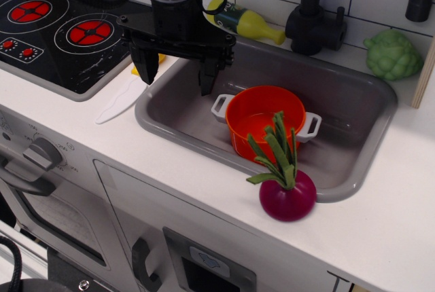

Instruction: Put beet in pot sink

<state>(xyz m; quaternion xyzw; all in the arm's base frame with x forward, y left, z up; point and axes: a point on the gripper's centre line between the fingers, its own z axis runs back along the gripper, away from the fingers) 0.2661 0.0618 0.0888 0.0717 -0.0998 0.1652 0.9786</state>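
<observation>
Nearest to us, the beet (288, 195) sits on the white surface (380, 231) at the front rim of the sink (353, 112), green leaves standing up and overlapping the pot's edge in this view. Just behind it, the orange pot (262, 119) stands upright inside the grey basin, white handles out to either side, nothing in it. Up and left, the black gripper (178, 71) hangs over the sink's left end, jaws apart and holding nothing, well clear of the beet. A white knife (122, 98) lies beside the stove (54, 34). Farther back: a yellow bottle (248, 24) on its side, the black faucet (319, 24), a pale green bumpy vegetable (392, 54).
</observation>
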